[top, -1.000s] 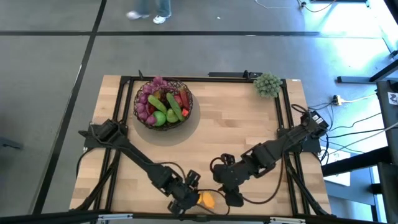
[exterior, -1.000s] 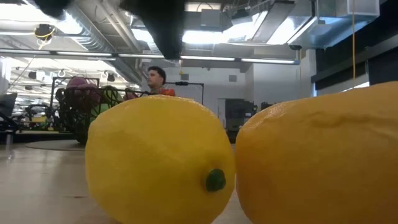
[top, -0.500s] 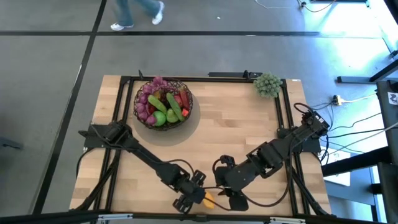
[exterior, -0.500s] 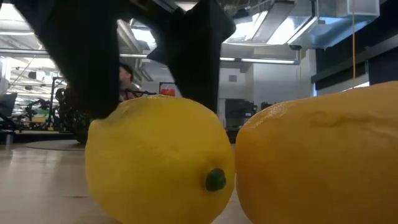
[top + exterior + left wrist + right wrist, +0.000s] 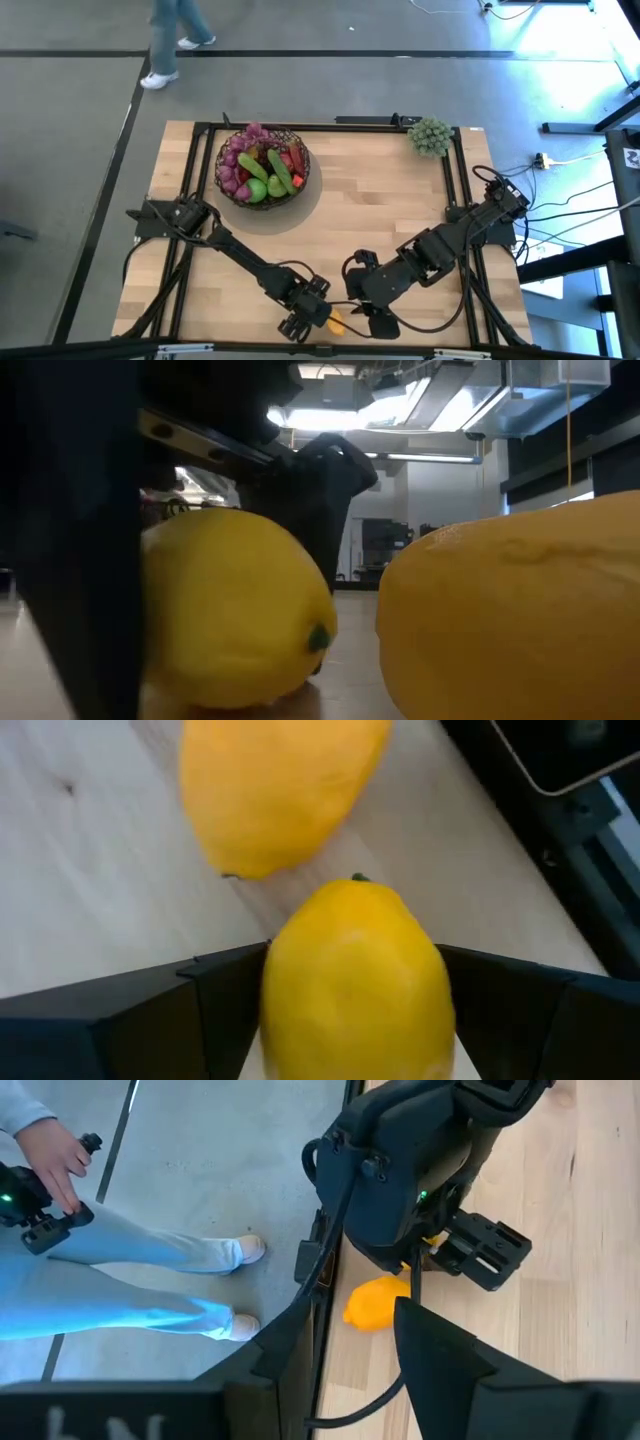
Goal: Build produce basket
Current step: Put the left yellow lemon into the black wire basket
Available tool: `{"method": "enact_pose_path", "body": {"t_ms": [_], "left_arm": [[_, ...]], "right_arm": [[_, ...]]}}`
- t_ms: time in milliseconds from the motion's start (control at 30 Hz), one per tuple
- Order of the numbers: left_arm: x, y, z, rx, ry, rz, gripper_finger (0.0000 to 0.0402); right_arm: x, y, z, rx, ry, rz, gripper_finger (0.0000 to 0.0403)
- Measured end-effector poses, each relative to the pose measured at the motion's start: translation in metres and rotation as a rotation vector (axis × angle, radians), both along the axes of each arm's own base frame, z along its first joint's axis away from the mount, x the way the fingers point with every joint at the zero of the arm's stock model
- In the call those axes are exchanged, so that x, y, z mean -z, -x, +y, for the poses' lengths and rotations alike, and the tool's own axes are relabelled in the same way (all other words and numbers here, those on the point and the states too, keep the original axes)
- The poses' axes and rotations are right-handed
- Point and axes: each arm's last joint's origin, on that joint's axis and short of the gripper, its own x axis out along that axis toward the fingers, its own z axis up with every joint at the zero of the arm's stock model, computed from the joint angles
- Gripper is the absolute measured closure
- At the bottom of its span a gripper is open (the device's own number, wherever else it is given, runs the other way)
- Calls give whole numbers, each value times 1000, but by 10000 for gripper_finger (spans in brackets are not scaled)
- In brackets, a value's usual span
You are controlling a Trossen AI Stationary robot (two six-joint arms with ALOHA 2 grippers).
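Note:
A yellow lemon (image 5: pixel 355 980) lies on the wood table by its near edge, beside an orange-yellow mango (image 5: pixel 280 790). My left gripper (image 5: pixel 315 318) is open and has come down over the lemon, one finger on each of its sides. In the low view, one dark finger (image 5: pixel 70 560) covers the lemon's (image 5: pixel 235 610) left side, and the mango (image 5: pixel 510 610) fills the right. My right gripper (image 5: pixel 375 320) hangs above the table just right of them, open and empty. The wire basket (image 5: pixel 262 165) at the far left holds grapes, a cucumber, a green apple and red pieces. My left gripper stands astride the lemon, which fills the gap between the inner faces of the two fingers (image 5: pixel 230 1000) and appears to touch both. The fingers slant down from the table's far left. The lemon rests on the table, its stem end (image 5: pixel 358 878) toward the mango.
A pale-green bushy clump (image 5: pixel 430 136) sits at the table's far right corner. A person (image 5: pixel 170 40) walks on the floor beyond the far edge. Another person's legs (image 5: pixel 120 1280) and a hand holding a device show off the near edge. Bare wood lies between the basket and the arms.
My left gripper has come down toward the table's near edge until its open fingers stand on either side of the lemon. The lemon has turned a little on the table, its stem end swinging sideways. The mango has stayed put.

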Motion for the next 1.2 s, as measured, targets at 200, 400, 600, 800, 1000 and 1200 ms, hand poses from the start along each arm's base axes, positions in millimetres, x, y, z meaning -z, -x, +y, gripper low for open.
{"method": "enact_pose_path", "body": {"t_ms": [200,400,600,800,1000,1200], "left_arm": [[0,-1,2,-45,-7,-3,138],[0,-2,2,-185,69,34,138],[0,-2,2,-267,93,40,138],[0,-2,3,-294,74,26,138],[0,-2,3,-306,71,24,138],[0,-2,3,-349,95,34,138]], "right_arm": [[0,0,0,-1,-1,1,267],[0,0,0,-1,1,4,267],[0,0,0,1,0,5,267],[0,0,0,9,-5,8,267],[0,0,0,34,-23,21,267],[0,0,0,43,-29,26,267]]}}
